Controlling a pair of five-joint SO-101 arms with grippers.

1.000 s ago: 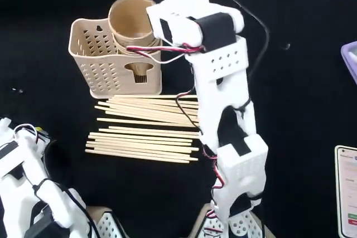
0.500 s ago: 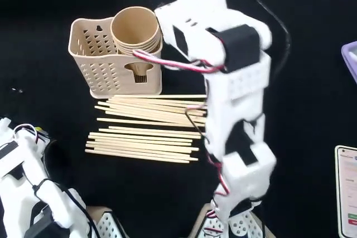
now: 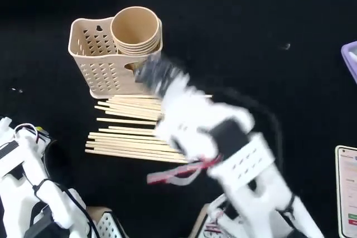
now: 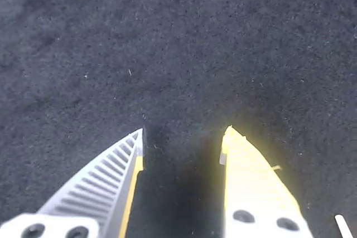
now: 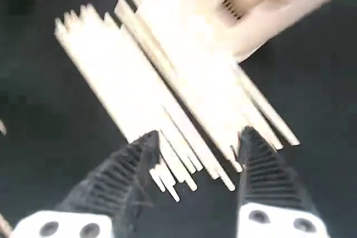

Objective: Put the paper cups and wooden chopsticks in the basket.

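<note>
The black table carries a beige perforated basket, a stack of paper cups upright in one end. Wooden chopsticks lie loose just before it. The right gripper hangs over their ends, fingers spread, empty. The left gripper is spread above bare table.

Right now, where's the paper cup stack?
High view: the paper cups sit nested in the right end of the basket, far left on the table, just behind the wooden chopsticks.
</note>
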